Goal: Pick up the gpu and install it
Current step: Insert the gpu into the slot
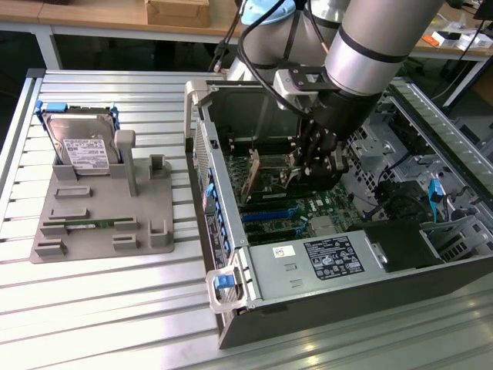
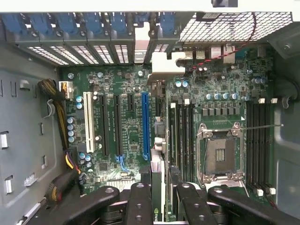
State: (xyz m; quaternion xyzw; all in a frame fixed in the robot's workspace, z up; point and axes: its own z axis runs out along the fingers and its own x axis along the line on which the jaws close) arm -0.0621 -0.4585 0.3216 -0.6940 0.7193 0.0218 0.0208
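Note:
My gripper (image 1: 318, 166) hangs inside the open computer case (image 1: 231, 231), low over the motherboard (image 1: 308, 206). It is shut on the gpu (image 1: 266, 173), a thin dark card held upright on its edge. In the wrist view the gpu (image 2: 158, 174) shows edge-on between the black fingers (image 2: 139, 201), and my gripper (image 2: 161, 199) clamps both of its faces. The card's pale metal bracket (image 2: 164, 63) points at the case's rear slot openings. The card runs just beside the blue expansion slot (image 2: 145, 124) and parallel to it; whether it touches the board I cannot tell.
A grey fixture (image 1: 100, 208) on the slatted table at the exterior view's left carries a hard drive (image 1: 81, 142) and a green memory stick (image 1: 85, 225). Inside the case are the power supply (image 1: 323, 258), a white slot (image 2: 87, 122), the CPU socket (image 2: 220, 154) and cable bundles (image 2: 56, 108).

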